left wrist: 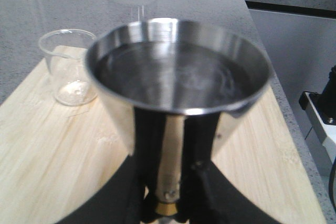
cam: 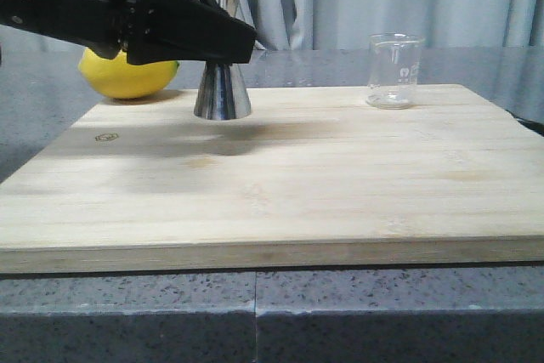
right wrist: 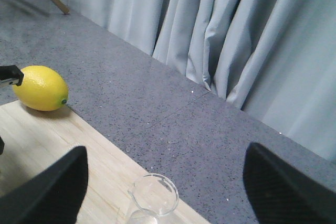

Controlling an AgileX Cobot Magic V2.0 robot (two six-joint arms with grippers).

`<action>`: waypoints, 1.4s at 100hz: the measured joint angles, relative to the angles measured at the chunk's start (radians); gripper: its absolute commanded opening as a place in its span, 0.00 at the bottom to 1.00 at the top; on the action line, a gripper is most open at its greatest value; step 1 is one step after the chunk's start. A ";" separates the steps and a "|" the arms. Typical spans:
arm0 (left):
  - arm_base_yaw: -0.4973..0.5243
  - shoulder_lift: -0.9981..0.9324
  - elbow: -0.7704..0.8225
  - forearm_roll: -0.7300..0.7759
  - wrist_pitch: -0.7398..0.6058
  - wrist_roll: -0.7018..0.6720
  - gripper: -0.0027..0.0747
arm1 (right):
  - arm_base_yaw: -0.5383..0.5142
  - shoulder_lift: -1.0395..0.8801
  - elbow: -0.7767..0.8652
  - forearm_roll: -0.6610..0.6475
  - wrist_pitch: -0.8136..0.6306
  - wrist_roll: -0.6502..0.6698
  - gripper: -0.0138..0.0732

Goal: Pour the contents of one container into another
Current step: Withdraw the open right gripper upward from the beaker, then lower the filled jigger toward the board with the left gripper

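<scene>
**Jigger gripped at the waist, beaker standing apart**

**Front view.** Left gripper clamped on the jigger at its waist; the foot hangs above the board, left of centre. Beaker upright at the far right of the board, well apart, looks empty. Lemon on the counter just behind the board's left corner. Risk, as I judge it: the grip sits on a narrow, slick waist, so a lift or tilt could let the jigger swivel and spill. Hidden: the upper cup is cut off by the frame's top; the fingers cover the waist. Right arm not in this view.

**Left wrist view.** Jigger cup fills the frame; its inside looks dark and glossy, possibly liquid, but the blur prevents certainty. Fingers flank the gold waist. Beaker beyond. Risk: if the cup is full, a quick move slops it over the rim.

**Right wrist view.** Right gripper spread wide, holding nothing, hovering above the beaker, whose base is cut off. Lemon farther off. Risk: a careless descent could knock the glass over instead of straddling it.
</scene>
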 measured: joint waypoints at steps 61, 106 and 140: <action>0.120 0.000 -0.004 0.002 -0.019 0.011 0.03 | 0.000 0.000 0.000 -0.012 0.000 0.018 0.76; 0.124 0.053 -0.004 0.002 -0.025 0.032 0.03 | 0.000 0.000 0.000 -0.015 0.000 0.020 0.76; 0.124 0.054 -0.004 0.002 -0.025 0.038 0.03 | 0.000 0.000 0.000 -0.015 0.000 0.020 0.76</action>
